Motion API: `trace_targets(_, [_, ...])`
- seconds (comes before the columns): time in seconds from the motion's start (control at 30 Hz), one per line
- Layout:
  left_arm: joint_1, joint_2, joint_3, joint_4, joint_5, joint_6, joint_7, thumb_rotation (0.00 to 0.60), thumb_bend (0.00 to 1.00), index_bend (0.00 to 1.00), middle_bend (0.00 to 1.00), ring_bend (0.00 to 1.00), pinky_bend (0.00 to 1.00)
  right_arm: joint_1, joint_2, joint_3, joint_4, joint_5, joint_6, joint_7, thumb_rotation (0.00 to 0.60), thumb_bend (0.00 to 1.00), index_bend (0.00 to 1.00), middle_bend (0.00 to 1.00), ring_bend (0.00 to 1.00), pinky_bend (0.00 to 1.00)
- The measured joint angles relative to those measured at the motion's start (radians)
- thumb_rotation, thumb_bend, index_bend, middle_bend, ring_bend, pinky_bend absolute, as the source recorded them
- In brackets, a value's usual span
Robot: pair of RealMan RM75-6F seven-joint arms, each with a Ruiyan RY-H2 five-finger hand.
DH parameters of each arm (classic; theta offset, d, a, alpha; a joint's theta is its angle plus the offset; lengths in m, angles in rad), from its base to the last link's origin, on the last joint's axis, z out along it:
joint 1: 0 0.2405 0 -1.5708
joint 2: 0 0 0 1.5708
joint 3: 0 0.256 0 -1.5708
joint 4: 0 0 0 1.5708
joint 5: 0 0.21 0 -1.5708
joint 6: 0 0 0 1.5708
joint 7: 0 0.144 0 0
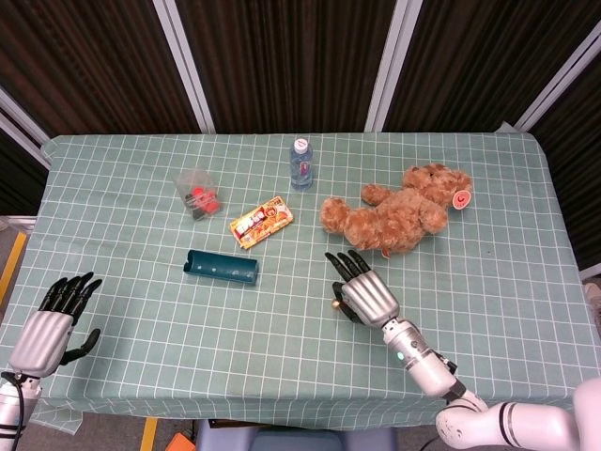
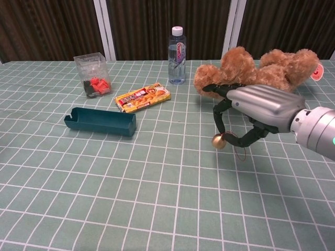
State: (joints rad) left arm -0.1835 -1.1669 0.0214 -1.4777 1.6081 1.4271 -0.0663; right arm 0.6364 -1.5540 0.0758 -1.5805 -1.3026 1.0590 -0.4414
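- Bell (image 2: 219, 141), small and gold, pinched by my right hand (image 1: 366, 293) just above the tabletop (image 1: 282, 329).
- Teddy bear (image 1: 399, 211) lies just beyond my fingers.
- My left hand (image 1: 52, 324) rests released, far off.

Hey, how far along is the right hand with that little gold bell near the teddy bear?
Done: the right hand pinches the gold bell just above the tablecloth, beside the teddy bear. Left: the bell isn't set down anywhere yet. The left hand is open, touching nothing.
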Motion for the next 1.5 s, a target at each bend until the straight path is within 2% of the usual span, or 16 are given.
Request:
trace_targets(0.47, [0.003,0.0,0.003,-0.003,0.009,0.01,0.006,0.6,0.4,0.0,0.0,0.0,0.05,0.02,-0.078,-0.013,0.101,0.054,-0.072,-0.056,0.6,0.55,0.69,0.08,0.0,0.0])
trace_targets(0.7, [0.002,0.003,0.006,-0.008,0.009,0.005,0.003,0.6,0.4,0.0,0.0,0.0,0.05,0.027,-0.087,-0.011,0.116,0.081,-0.095,-0.071,0.6,0.55,0.55,0.08,0.0,0.0])
trace_targets(0.87, [0.001,0.007,0.008,-0.011,0.008,-0.001,-0.003,0.6,0.4,0.0,0.0,0.0,0.05,0.027,-0.076,-0.012,0.097,0.09,-0.097,-0.083,0.6,0.55,0.49,0.07,0.0,0.0])
trace_targets(0.97, [0.002,0.01,0.008,-0.014,0.006,-0.003,0.0,0.6,0.4,0.0,0.0,0.0,0.05,0.025,-0.06,-0.012,0.075,0.095,-0.095,-0.09,0.6,0.55,0.42,0.05,0.0,0.0])
trace_targets(1.1, [0.005,0.013,0.007,-0.019,0.002,0.001,0.002,0.6,0.4,0.0,0.0,0.0,0.05,0.014,-0.02,-0.021,0.032,0.088,-0.074,-0.102,0.6,0.55,0.22,0.0,0.0,0.0])
trace_targets(1.23, [0.006,0.018,0.006,-0.025,-0.006,-0.002,0.006,0.6,0.4,0.0,0.0,0.0,0.06,-0.013,0.064,-0.049,-0.048,0.065,-0.038,-0.118,0.6,0.55,0.04,0.0,0.0,0.0])
trace_targets(1.33, [0.005,0.018,0.008,-0.025,-0.003,-0.006,0.008,0.6,0.4,0.0,0.0,0.0,0.06,-0.042,0.146,-0.081,-0.108,0.025,-0.001,-0.116,0.6,0.55,0.0,0.0,0.0,0.0])
trace_targets(1.5, [0.005,0.016,0.01,-0.03,0.008,0.0,0.016,0.6,0.4,0.0,0.0,0.0,0.06,-0.109,0.285,-0.13,-0.189,-0.053,0.081,-0.059,0.6,0.55,0.0,0.0,0.0,0.0])
